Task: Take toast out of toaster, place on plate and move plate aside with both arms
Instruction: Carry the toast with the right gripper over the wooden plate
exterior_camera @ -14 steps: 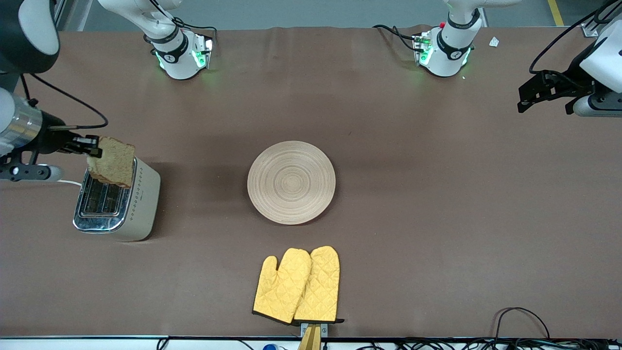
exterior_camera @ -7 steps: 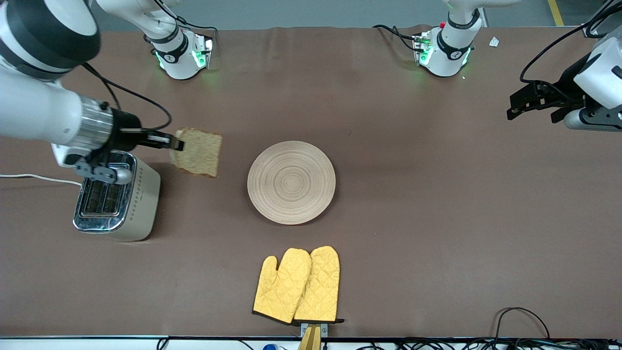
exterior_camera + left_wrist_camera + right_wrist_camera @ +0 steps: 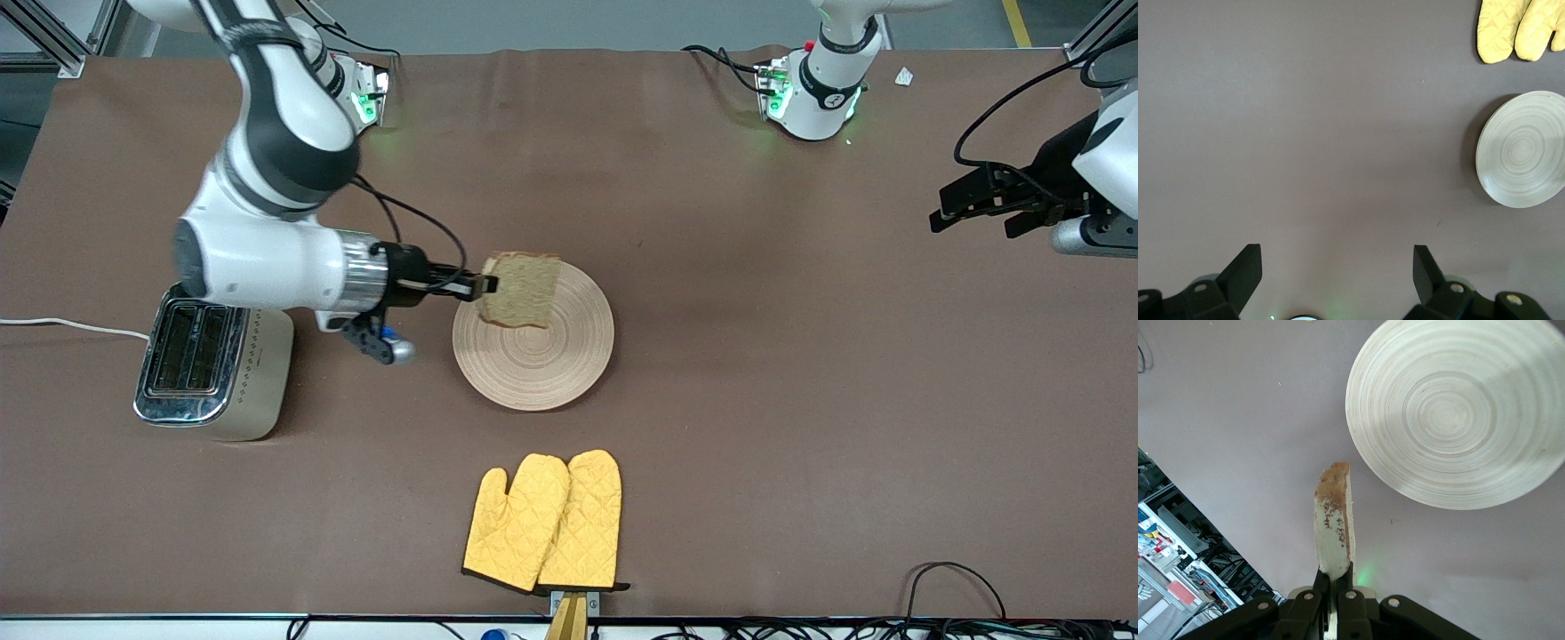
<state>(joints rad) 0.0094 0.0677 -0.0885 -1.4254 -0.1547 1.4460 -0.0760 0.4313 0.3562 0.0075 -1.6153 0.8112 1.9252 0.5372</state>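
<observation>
My right gripper (image 3: 487, 285) is shut on the edge of the toast (image 3: 521, 290), a light brown speckled slice, and holds it upright in the air over the rim of the plate (image 3: 551, 364). The plate is round, pale and ring-grooved, in the middle of the table. In the right wrist view the toast (image 3: 1333, 527) stands edge-on between the fingers, with the plate (image 3: 1458, 413) below it. My left gripper (image 3: 944, 206) is open and empty, up over the left arm's end of the table. In the left wrist view its gripper (image 3: 1337, 257) has its jaws wide apart, and the plate (image 3: 1523, 150) shows far off.
A silver and cream toaster (image 3: 213, 366) with empty slots stands at the right arm's end of the table. A pair of yellow oven mitts (image 3: 544, 520) lies nearer the front camera than the plate, and it shows in the left wrist view (image 3: 1518, 27). Cables (image 3: 951, 578) run along the front edge.
My right arm has carried the toast from above the toaster across to over the plate's rim. My left gripper has shifted slightly at its end of the table.
</observation>
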